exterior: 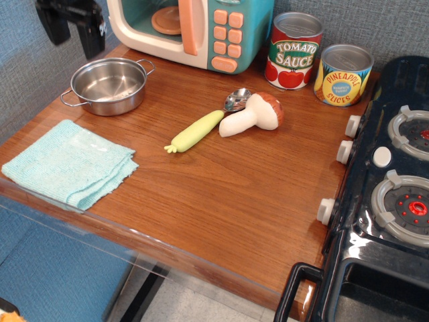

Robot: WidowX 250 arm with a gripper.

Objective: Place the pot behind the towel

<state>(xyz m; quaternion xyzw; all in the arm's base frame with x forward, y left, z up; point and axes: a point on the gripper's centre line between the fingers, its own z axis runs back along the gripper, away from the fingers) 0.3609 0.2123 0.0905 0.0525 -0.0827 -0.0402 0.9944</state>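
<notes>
Pot [108, 85] sits upright on the wooden counter [221, 181], at the far left corner, behind the towel [67, 161] and apart from it, a strip of bare wood between them. Gripper [72, 25] hangs above and behind the pot, clear of the rim, holding nothing. Two dark fingers [92, 37] show with a gap between them, so the jaws read as apart; the upper part is cut off by the frame edge.

Judgement: placement looks done, only the retreat is left.

Risks:
- Pot stands near the left edge of the counter. A descending or sideways sweep of the arm could clip a wire loop handle and push the light pot off.
- Toy microwave [194, 30] is just beside the pot on the right; a nudge that way would knock the two together.

Materials:
- Pot: shiny steel, shallow, round, empty, thin loop handles on opposite sides. Smooth and likely to slide on the wood.
- Towel: mint terry cloth, folded roughly square, soft nap, frayed right edge.
- Counter: smooth brown wood grain.
- Mid-counter: mushroom [251, 115] and spoon [236, 99], both well apart from the pot.
</notes>
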